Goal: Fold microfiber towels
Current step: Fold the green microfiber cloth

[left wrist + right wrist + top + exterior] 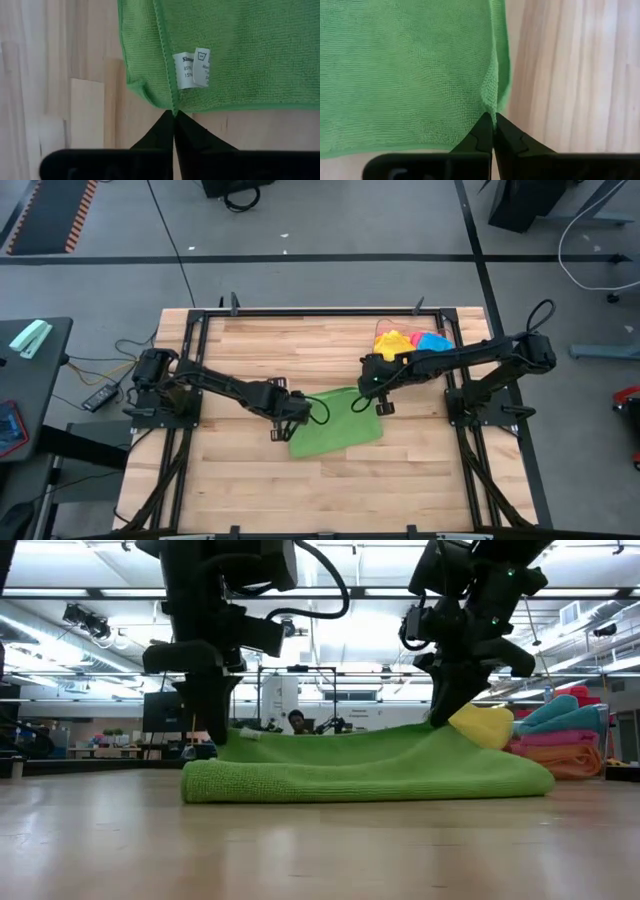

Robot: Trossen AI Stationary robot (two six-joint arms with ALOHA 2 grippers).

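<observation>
The wooden surface (330, 490) is made of pale butcher-block planks and sits inside a black metal frame (320, 311). Around it lies a grey floor (330, 220) crossed by dark tape lines, with a black-and-orange striped mat (50, 215) at the far left corner. A dark side table (30, 380) to the left carries a mint-green object (30, 338). Loose cables (105, 365) run between it and the surface. In the low view, a person (296, 722) sits far back in the room under rows of ceiling lights (100, 615).
</observation>
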